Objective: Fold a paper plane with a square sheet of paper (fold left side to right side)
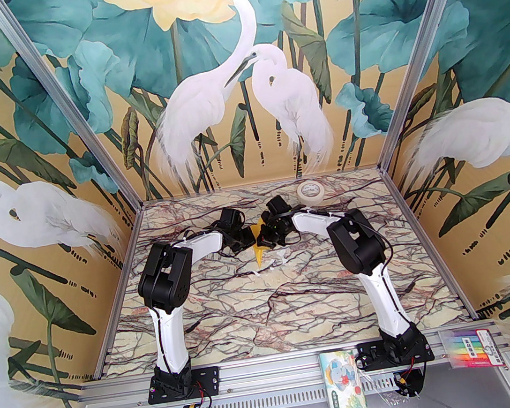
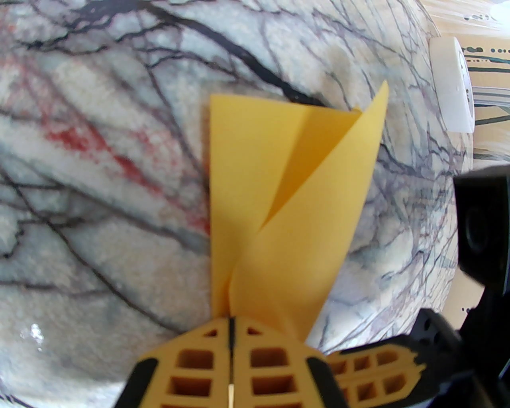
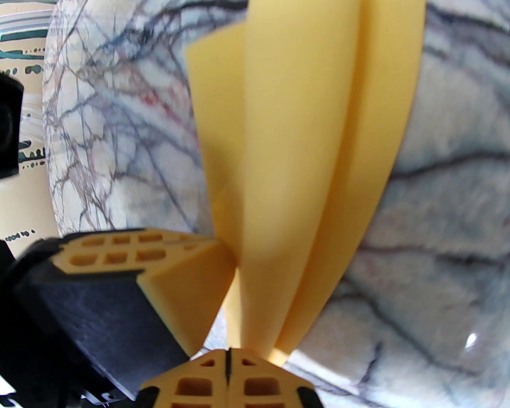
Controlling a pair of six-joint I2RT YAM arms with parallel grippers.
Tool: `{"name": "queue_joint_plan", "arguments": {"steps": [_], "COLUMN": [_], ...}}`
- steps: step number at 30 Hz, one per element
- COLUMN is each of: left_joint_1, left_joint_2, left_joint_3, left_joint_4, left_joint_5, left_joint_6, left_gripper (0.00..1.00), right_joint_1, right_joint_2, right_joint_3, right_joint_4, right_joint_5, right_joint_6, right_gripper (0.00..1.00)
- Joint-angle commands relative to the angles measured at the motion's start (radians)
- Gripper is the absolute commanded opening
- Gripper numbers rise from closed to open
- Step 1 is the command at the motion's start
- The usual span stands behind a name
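Note:
The square sheet of paper is folded into a narrow, pointed yellow paper plane (image 1: 257,254), its tip aimed at the near edge of the table. In the left wrist view, the paper plane (image 2: 279,191) rises with its flaps spread from my left gripper (image 2: 230,330), whose yellow fingers are pressed shut on its lower end. In the right wrist view, my right gripper (image 3: 228,358) is likewise shut on the paper plane (image 3: 303,151). In the top view, the left gripper (image 1: 250,239) and right gripper (image 1: 265,239) meet at the paper, mid-table.
A cream tape roll (image 1: 309,189) lies at the back of the marble table (image 1: 270,305), right of centre, also seen as the tape roll (image 2: 454,83). Small white marks (image 1: 275,261) sit just near of the paper. A tissue pack (image 1: 343,382) and a marker pack (image 1: 471,348) rest on the front rail.

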Motion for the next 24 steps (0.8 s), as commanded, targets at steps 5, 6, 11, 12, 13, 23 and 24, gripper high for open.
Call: {"name": "queue_joint_plan", "arguments": {"steps": [5,6,11,12,13,23,24], "left_joint_1": [-0.009,-0.009,-0.009,-0.01,-0.01,-0.014,-0.014], "left_joint_2": [0.066,0.066,0.072,0.073,0.073,0.076,0.078], "left_joint_3": [-0.007,-0.006,-0.006,-0.006,-0.006,-0.008,-0.009], "left_joint_4": [-0.036,-0.038,-0.038,-0.039,-0.037,-0.037,-0.034], "left_joint_5": [-0.045,-0.046,-0.045,-0.046,-0.046,-0.04,-0.039], "left_joint_6": [0.009,0.009,0.007,0.009,0.009,0.01,0.01], "left_gripper": [0.06,0.06,0.05,0.05,0.05,0.04,0.04], "right_joint_1": [0.014,0.012,0.012,0.012,0.011,0.009,0.008], "right_joint_2": [0.014,0.017,0.021,0.02,0.018,0.01,0.001], "right_joint_3": [-0.007,-0.009,-0.034,-0.044,-0.054,-0.048,-0.043], "right_joint_4": [-0.024,-0.036,-0.045,-0.04,-0.034,-0.014,-0.012], "right_joint_5": [0.048,0.055,0.075,0.077,0.077,0.047,0.041], "right_joint_6": [0.021,0.019,0.019,0.022,0.023,0.002,-0.002], "right_gripper": [0.0,0.0,0.0,0.0,0.0,0.0,0.0]}}
